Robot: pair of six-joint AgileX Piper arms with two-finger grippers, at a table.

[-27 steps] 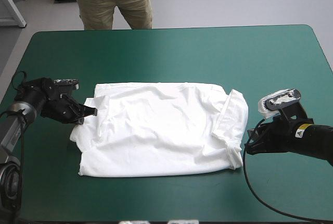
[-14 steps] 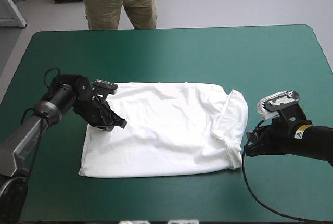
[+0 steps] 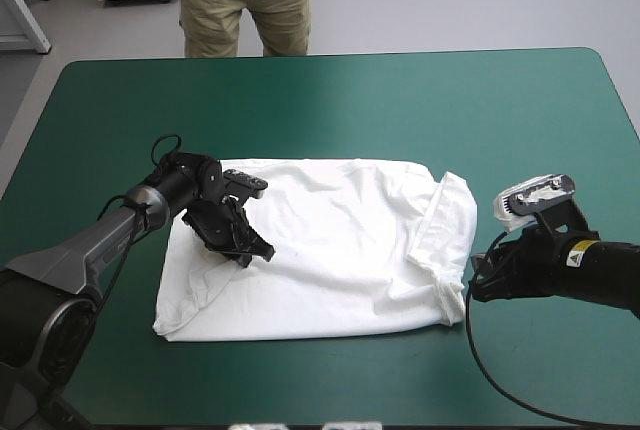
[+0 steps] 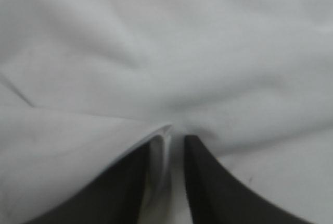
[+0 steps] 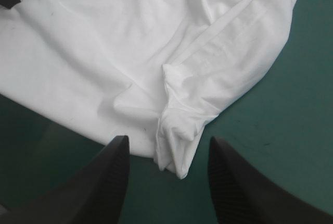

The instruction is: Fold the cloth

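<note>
Teal-green cover (image 3: 400, 100) shows on every side of the white T-shirt (image 3: 340, 250), which lies spread flat at the middle of the table. The left gripper (image 4: 177, 138) is letting go of a pinch of that cloth: its black fingers (image 4: 119, 193) are a little apart, with a thin white fold still between them. From above, this gripper sits over the shirt's left part, in from the left edge, and wrinkles run out from it. The right gripper (image 5: 167, 148) is held up at the shirt's right end with its fingers well apart and nothing between them but cover. A bunched corner of cloth lies just ahead of the gap. Beyond that corner a sleeve (image 5: 234, 52) is folded back over the body and makes a doubled band along the right edge. The shirt's far edge runs fairly straight, while the left edge slants outward toward the near left corner. Open cover is widest toward the far edge of the table — a broad band — and also wide at the right end past the right arm. The strip along the near edge is narrower.
</note>
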